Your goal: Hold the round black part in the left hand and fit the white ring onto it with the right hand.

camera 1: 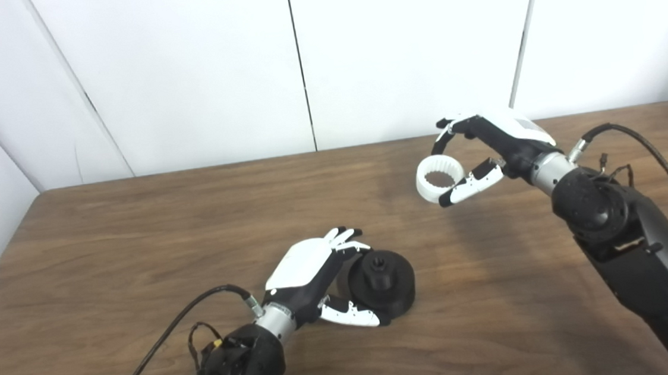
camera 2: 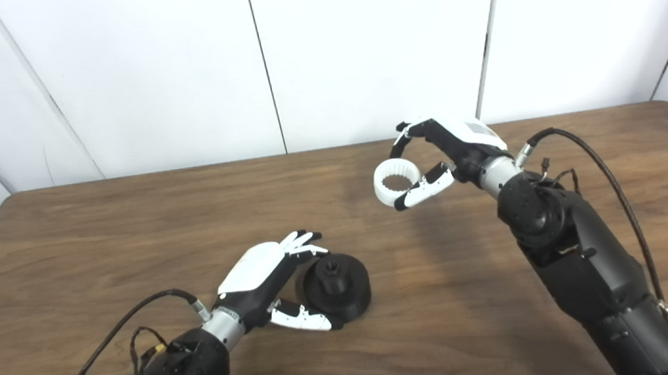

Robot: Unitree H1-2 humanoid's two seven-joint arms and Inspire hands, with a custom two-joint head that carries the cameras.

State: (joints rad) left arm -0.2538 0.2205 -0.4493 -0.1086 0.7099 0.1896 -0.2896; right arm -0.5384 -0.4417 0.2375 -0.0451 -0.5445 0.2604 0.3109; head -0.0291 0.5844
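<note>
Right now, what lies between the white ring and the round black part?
Nothing: only bare wooden table lies between the white ring in the right hand and the round black part in the left hand, as both views show.

A dark brown wood-grain counter (camera 1: 135, 239) fills the lower part of both views, its far corners rounded. Behind it stand plain white wall panels (camera 1: 182, 74), split by thin dark vertical seams (camera 1: 300, 65). More white panels angle in at both sides. The light is soft and even, throwing faint shadows on the wood.
</note>
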